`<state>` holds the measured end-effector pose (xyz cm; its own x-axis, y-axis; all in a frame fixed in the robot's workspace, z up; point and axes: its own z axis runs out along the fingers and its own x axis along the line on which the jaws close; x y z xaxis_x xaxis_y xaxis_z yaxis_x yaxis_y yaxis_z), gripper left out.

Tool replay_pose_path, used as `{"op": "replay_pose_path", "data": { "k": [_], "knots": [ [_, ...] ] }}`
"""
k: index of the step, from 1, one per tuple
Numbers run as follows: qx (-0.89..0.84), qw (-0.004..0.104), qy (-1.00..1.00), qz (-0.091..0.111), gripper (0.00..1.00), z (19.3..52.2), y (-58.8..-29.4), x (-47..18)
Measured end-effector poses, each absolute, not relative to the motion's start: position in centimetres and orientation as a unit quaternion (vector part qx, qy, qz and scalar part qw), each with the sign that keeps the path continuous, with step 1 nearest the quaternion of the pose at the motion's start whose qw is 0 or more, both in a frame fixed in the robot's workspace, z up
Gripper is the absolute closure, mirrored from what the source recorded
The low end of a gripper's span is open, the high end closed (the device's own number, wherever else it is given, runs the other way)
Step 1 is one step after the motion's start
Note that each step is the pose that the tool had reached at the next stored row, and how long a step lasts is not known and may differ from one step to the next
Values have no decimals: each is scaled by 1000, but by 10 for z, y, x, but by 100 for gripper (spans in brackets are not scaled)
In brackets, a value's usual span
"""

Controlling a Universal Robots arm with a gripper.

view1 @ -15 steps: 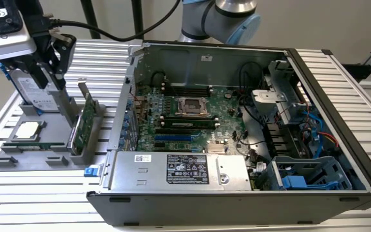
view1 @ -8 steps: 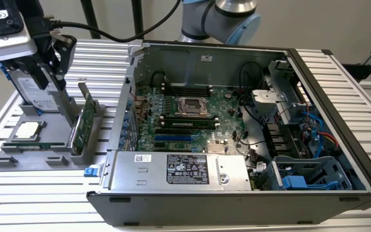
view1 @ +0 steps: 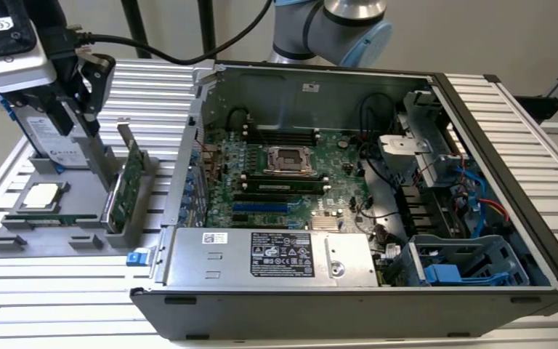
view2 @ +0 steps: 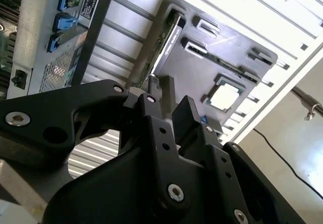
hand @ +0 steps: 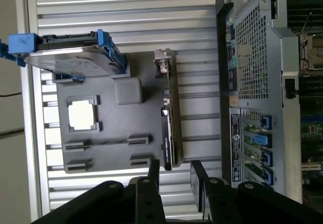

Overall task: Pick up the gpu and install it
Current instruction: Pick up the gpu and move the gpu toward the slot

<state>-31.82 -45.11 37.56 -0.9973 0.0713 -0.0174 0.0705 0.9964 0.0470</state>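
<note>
A thin green circuit card (hand: 169,125), with a silver metal end bracket and a black cooler on one face, stands on its edge in a slot of a grey plastic holder tray (hand: 146,113). The tray lies on the ribbed metal surface (view1: 56,305) near the open black computer case (view1: 511,138). The black end effector (hand: 175,176) hangs above the card, fingers parted, gripping nothing. Print on the card is too small to tell. A white printed label (view1: 279,254) sits on the case's silver power supply box (view1: 201,258).
</note>
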Motion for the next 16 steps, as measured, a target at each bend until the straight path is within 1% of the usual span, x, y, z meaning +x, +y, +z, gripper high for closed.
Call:
{"op": "replay_pose_path", "data": {
  "k": [10, 12, 16],
  "knots": [
    [35, 10, 999, 23, 0, 371, -451, -318],
    [35, 10, 999, 23, 0, 362, -451, -318],
    [35, 10, 999, 23, 0, 361, -451, -318]
  ]
}}
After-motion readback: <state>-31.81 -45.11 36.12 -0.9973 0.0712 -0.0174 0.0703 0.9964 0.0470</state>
